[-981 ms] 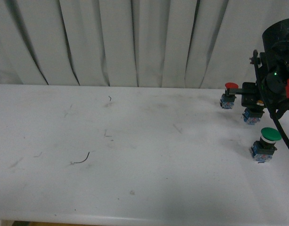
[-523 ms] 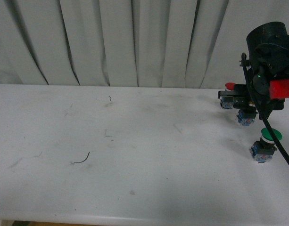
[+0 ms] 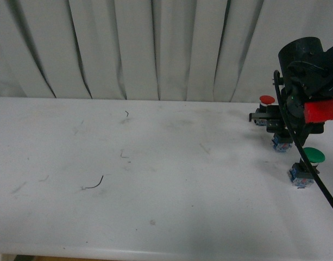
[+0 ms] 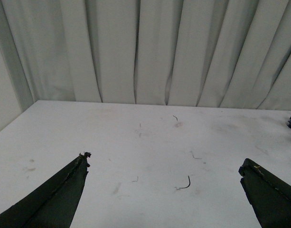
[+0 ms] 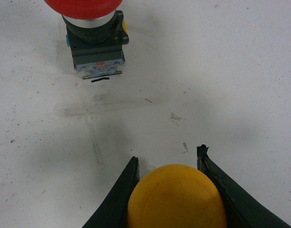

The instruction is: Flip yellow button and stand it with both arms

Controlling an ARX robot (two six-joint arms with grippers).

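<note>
The yellow button's round cap sits pinched between the two black fingers of my right gripper, which is shut on it just above the white table. In the front view the right arm stands at the far right, and the button's blue-grey block shows below the right gripper. My left gripper is open over bare table with nothing between its fingers. The left arm is outside the front view.
A red-capped switch stands upright just ahead of the right gripper, and the front view shows this red-capped switch beside the arm. A green-capped switch stands nearer the table's front. A curtain hangs behind the table. A small dark wire scrap lies at the left.
The right arm has come down a little in the front view, carrying the yellow button with it. The red and green switches have stayed where they were.
</note>
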